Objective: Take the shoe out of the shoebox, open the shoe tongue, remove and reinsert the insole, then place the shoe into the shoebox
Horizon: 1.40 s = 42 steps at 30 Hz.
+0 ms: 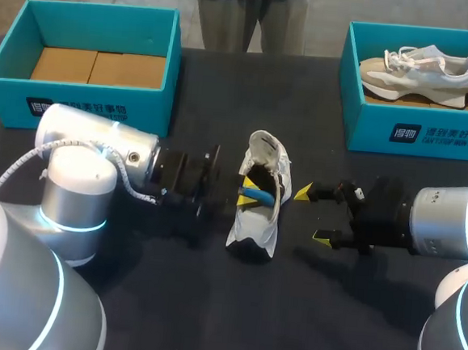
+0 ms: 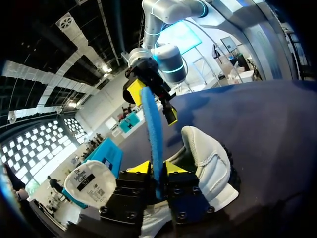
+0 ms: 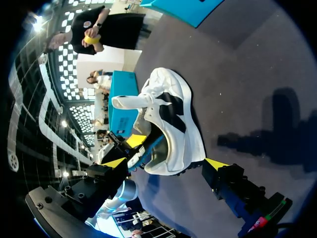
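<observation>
Centre of the dark worktop (image 1: 231, 321): white shoe (image 1: 256, 225) lies out of its box, between the two tools, with its opening turned toward the left tool (image 1: 256, 188). The left tool is closed narrowly on the blue insole (image 1: 258, 195). In the left wrist view both yellow-tipped fingers (image 2: 141, 167) press the insole from two sides, and the strip stands up out of the shoe ahead of them. The tongue (image 2: 91, 183) is folded outward beside that tool, with its label side showing. The right tool (image 1: 313, 214) is spread wide and holds nothing. It sits just beside the shoe on the far side from the left tool; we cannot tell whether a fingertip touches the shoe. In the right wrist view the shoe lies ahead of the spread fingers (image 3: 215, 163). At the back left there is a teal shoebox (image 1: 85, 106) with brown cardboard on its floor. At the back right a second teal box (image 1: 419, 137) holds another shoe (image 1: 424, 72), grey-beige and resting on its sole.
</observation>
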Available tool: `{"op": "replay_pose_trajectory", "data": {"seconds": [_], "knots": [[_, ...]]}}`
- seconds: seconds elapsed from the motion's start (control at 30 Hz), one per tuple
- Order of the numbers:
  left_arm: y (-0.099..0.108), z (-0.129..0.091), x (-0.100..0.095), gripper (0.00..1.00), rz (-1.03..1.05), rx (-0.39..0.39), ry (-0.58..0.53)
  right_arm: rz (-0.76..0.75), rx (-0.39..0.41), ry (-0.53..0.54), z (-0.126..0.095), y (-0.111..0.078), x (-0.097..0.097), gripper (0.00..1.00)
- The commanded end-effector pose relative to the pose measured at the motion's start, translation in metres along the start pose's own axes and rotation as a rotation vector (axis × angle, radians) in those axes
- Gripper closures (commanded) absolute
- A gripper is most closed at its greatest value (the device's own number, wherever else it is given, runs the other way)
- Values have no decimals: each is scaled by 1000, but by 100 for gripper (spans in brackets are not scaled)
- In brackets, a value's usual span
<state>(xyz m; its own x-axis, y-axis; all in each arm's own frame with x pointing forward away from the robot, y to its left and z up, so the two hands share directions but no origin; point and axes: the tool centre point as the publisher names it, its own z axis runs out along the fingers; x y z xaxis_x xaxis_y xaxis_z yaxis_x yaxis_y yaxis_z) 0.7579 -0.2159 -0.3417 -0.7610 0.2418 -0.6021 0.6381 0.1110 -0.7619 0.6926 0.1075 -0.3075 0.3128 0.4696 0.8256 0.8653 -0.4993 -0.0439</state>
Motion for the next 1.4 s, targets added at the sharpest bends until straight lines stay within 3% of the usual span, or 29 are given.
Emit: {"op": "replay_pose_trajectory", "data": {"seconds": [0.03, 0.07, 0.13, 0.2, 0.3, 0.37, 0.63, 0.93, 1.2, 1.23, 1.27, 1.4], "knots": [[-11, -7, 5, 54, 7, 4, -16, 1, -3, -4, 0, -1, 1, 0], [-13, -8, 5, 56, 10, 6, -17, 1, -3, -4, 0, -1, 1, 0], [-18, -11, 4, 71, 17, 13, -24, 1, -3, -4, 0, -1, 1, 0], [-21, -13, 4, 76, 21, 16, -28, 1, -3, -4, 0, -1, 1, 0], [-24, -14, 6, 99, 24, 20, -28, 1, -3, -4, 0, -1, 1, 0], [-23, -13, 8, 100, 22, 21, -19, 1, -3, -4, 0, -1, 1, 0], [-9, -4, 12, 100, 17, 6, 22, 1, -3, -4, 0, -1, 1, 0], [8, -2, 2, 100, 52, -44, 35, 1, -3, -4, 0, -1, 1, 0], [10, -4, 5, 100, 35, -59, 40, 1, -3, -4, 0, -1, 1, 0], [8, -4, 6, 88, 33, -55, 36, 1, -3, -4, 0, -1, 1, 0], [6, -5, 6, 65, 27, -45, 28, 1, -3, -4, 0, -1, 1, 0], [-3, -9, 8, 62, 36, -33, 22, 1, -3, -4, 0, -1, 1, 0]]}}
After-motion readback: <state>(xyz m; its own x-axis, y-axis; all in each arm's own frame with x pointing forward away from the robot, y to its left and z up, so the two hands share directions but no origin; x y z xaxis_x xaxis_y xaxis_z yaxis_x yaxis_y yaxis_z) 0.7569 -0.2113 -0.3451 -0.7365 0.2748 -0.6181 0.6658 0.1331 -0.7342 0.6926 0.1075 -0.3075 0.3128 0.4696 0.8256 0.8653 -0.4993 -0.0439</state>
